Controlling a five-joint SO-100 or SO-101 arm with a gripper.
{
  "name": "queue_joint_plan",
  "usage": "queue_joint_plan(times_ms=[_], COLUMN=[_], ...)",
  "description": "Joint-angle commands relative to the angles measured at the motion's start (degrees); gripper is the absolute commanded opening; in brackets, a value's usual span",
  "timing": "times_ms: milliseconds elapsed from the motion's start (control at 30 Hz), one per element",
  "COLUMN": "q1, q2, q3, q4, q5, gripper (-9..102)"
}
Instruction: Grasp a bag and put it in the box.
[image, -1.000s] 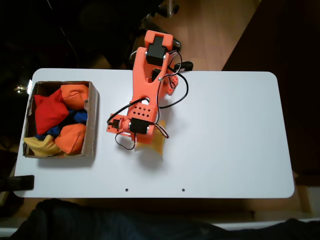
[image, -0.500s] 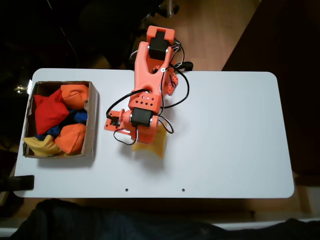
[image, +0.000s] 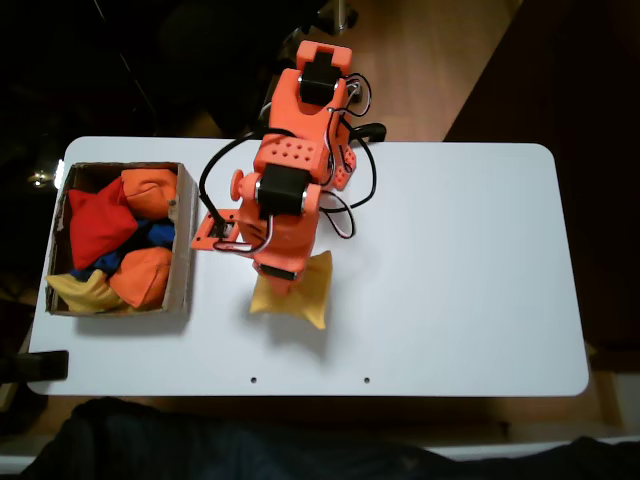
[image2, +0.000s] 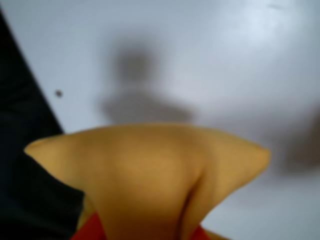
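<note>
Claw clamped on bag

1. A white rectangular table with rounded corners bears an orange printed arm based at its 12 o'clock edge.
2. The arm reaches toward 6 o'clock; its gripper is closed around the top of a soft mustard-yellow fabric bag.
3. The bag hangs below the gripper near the table's middle, casting a shadow under itself.
4. At 9 o'clock sits a low brown cardboard box, well apart from the bag.
5. Inside lie a red bean bag, orange bean bags, a blue one and a yellow one.
</note>
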Motion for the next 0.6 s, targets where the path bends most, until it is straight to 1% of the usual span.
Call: queue_joint_plan(times_ms=[0, 567], q1=[0.79, 6.77], q2=[5.45, 12.92], q3=[-5.36, -13.36], q4=[0.35, -0.09], q5=[0.35, -2.81], gripper=[1, 1])
